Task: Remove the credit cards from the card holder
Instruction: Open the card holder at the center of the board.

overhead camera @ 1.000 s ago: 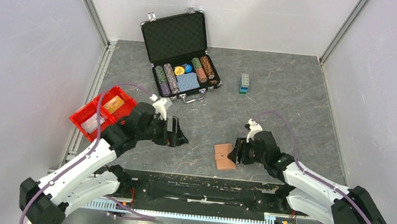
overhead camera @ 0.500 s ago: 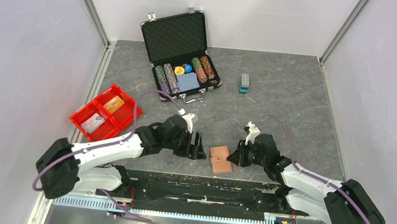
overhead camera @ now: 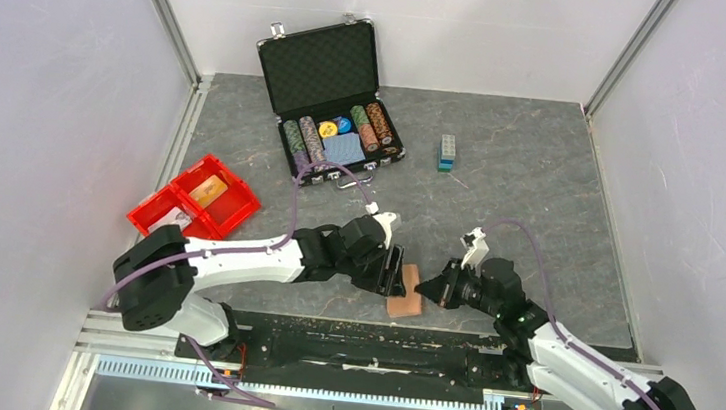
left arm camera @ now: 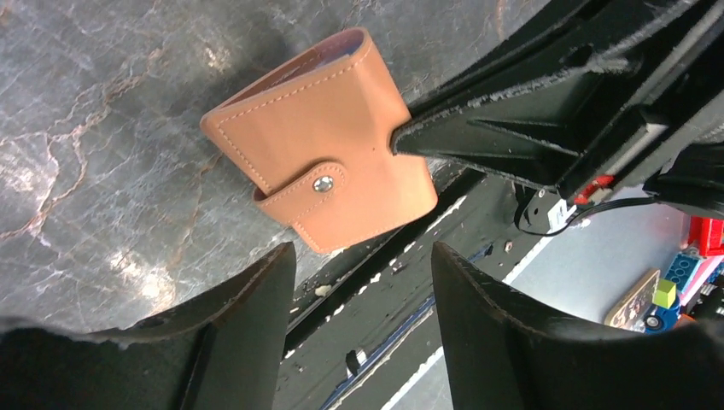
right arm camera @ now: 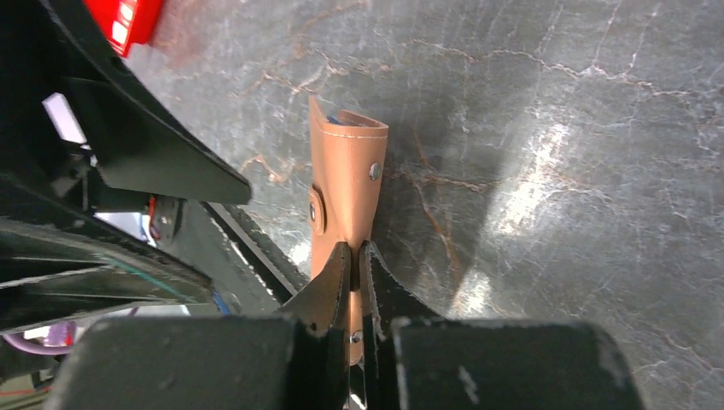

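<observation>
The card holder (overhead camera: pixel 405 293) is a small brown leather wallet near the table's front edge, its snap tab closed. My right gripper (overhead camera: pixel 428 290) is shut on its right edge, and the holder (right arm camera: pixel 346 171) stands tilted on its side. A pale blue strip shows at its open end; I cannot tell card from lining. My left gripper (overhead camera: pixel 395 271) hovers just left of the holder (left arm camera: pixel 333 162), open and empty (left arm camera: pixel 363 252). An orange-yellow credit card (overhead camera: pixel 208 190) and a pale one (overhead camera: pixel 173 219) lie in the red bin (overhead camera: pixel 227 214).
A black poker-chip case (overhead camera: pixel 335 92) stands open at the back. A small stack of toy bricks (overhead camera: pixel 447 153) sits to its right. The table's front edge and black rail (overhead camera: pixel 366 341) lie right under the holder.
My left arm swung right from the red bin to the holder, its jaws narrowing. My right gripper closed on the holder's edge and tipped it up.
</observation>
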{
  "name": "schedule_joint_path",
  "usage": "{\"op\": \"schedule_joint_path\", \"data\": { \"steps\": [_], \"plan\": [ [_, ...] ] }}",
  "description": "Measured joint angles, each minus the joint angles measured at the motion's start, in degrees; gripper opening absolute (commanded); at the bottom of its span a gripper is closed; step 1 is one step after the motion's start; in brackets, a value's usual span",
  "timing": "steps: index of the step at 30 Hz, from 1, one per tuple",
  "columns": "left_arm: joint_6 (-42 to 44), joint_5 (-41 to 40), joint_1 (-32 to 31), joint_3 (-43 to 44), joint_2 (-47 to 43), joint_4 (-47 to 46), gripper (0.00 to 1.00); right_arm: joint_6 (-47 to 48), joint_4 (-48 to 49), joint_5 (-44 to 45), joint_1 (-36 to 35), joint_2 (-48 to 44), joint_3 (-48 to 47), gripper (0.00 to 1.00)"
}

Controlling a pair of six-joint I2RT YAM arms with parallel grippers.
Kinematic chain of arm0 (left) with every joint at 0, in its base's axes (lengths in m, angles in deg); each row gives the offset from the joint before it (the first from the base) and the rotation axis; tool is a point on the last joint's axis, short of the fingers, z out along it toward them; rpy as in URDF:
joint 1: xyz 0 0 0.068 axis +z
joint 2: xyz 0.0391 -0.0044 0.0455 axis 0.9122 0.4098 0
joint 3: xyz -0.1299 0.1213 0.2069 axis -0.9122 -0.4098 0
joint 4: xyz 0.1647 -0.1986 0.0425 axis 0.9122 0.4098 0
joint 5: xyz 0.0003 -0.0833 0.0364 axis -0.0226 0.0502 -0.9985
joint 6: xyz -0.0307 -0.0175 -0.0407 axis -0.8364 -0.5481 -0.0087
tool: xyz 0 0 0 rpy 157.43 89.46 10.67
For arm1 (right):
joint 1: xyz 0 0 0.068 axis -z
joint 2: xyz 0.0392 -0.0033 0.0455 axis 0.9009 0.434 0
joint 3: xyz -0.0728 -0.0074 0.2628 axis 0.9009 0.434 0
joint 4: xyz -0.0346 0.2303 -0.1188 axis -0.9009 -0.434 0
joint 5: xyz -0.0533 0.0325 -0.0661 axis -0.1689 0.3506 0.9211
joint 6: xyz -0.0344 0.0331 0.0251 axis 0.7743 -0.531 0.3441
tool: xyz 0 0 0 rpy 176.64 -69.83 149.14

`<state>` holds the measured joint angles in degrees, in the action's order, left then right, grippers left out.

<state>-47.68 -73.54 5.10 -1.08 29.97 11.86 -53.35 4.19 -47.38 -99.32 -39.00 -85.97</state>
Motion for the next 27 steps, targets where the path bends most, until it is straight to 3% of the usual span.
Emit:
{"op": "schedule_joint_path", "data": {
  "steps": [16, 27],
  "plan": [
    [-1.7, -1.7, -0.9, 1.4, 5.9, -2.1, 0.57, -6.2, 0.0, 3.7, -5.1, -5.2, 0.4, 0.00],
    [-1.8, -4.3, -1.1, 1.4, 7.3, -1.0, 0.39, -6.4, -0.2, 8.1, -9.2, -4.4, 0.4, 0.00]
  ]
}}
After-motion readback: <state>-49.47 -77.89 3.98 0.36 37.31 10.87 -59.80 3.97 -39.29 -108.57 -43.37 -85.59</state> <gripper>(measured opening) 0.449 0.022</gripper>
